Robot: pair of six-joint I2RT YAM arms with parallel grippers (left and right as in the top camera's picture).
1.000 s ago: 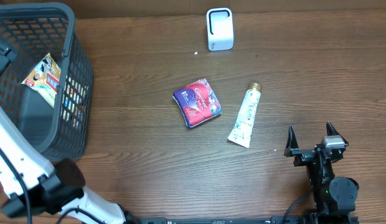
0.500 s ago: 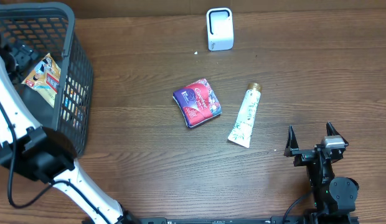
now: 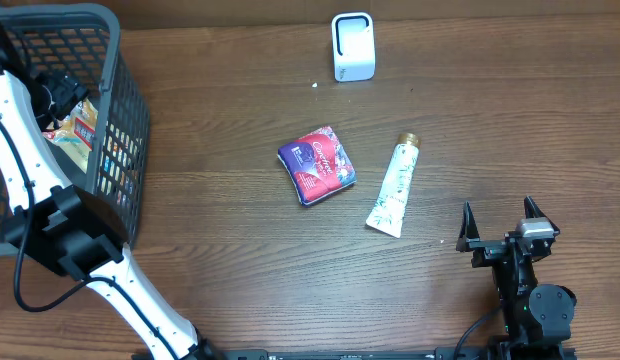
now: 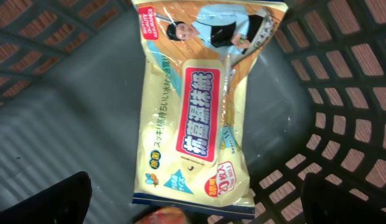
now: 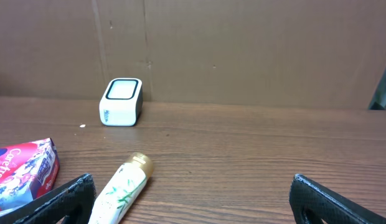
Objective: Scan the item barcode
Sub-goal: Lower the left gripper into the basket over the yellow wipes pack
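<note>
Upper left, we see our left gripper (image 3: 65, 98) inside the basket (image 3: 128, 150) above a yellow packet (image 3: 80, 130). The scanner (image 3: 352, 46) sits top centre, the pouch (image 3: 317, 165) and tube (image 3: 393, 188) mid-bench, and the right gripper (image 3: 498, 212) lower right.

Overhead shot was sharp and evenly lit, just faint soft shadows on the wooden table (image 3: 230, 250). Left wrist view was dimmer inside the basket (image 4: 348, 106), with a glare streak down the yellow packet (image 4: 193, 118). The fingers (image 4: 47, 199) in its lower corners were dark, out-of-focus blobs.

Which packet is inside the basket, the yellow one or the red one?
The yellow packet, lying in the grey basket beneath the open left gripper. The red and purple packet lies out on the table.
</note>
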